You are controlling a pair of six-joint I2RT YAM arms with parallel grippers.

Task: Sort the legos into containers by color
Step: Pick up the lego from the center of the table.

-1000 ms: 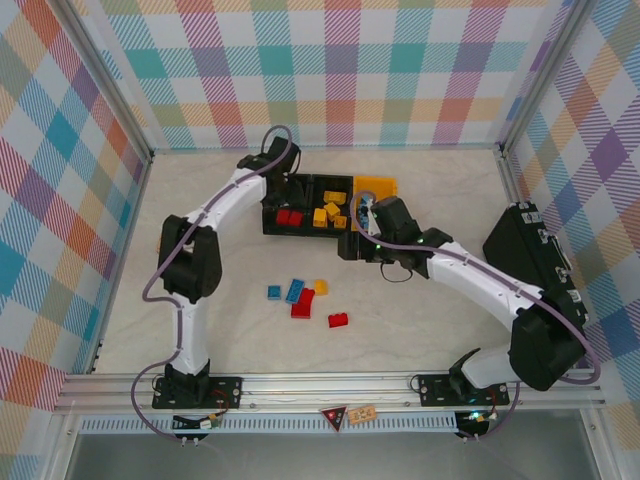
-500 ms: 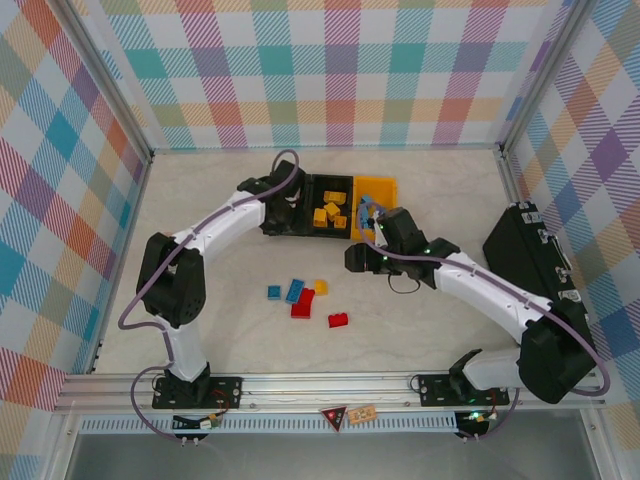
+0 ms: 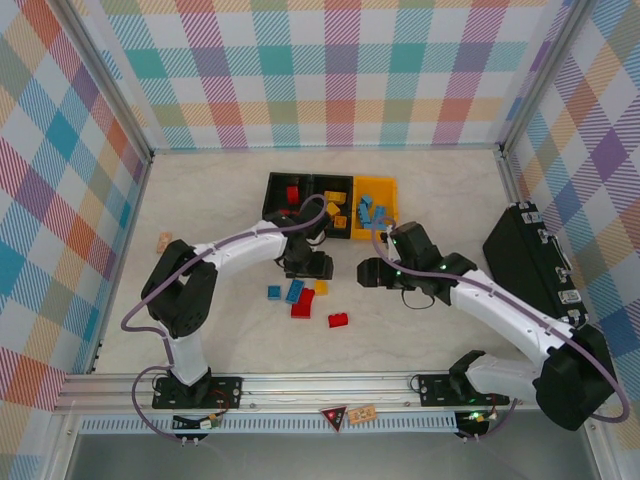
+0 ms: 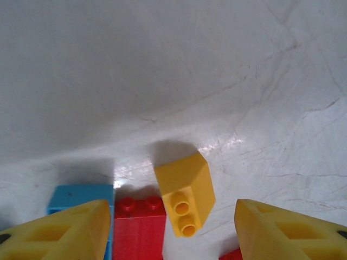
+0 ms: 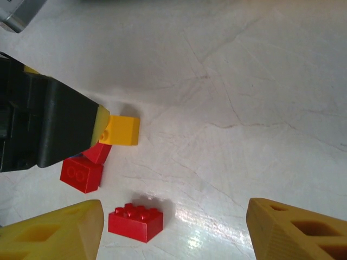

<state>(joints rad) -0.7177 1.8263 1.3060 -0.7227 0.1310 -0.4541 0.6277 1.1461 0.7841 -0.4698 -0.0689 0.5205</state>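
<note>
1. Left gripper (image 4: 172, 227), jaws apart and empty, hovers over a small yellow-orange studded plastic brick (image 4: 185, 192) lying on the white table (image 4: 162, 65).
2. Right gripper (image 5: 173, 233), likewise spread and empty, hovers over bare table near a red studded plastic brick (image 5: 135, 219).
3. Pick-up step: each likely needs lowering, closing, then carrying to the row of three joined plastic bins (image 3: 312, 185).

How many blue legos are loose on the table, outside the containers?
2. A small blue lego lies leftmost in the loose cluster; a longer blue lego sits just right of it. The left arm may hide more.
</note>
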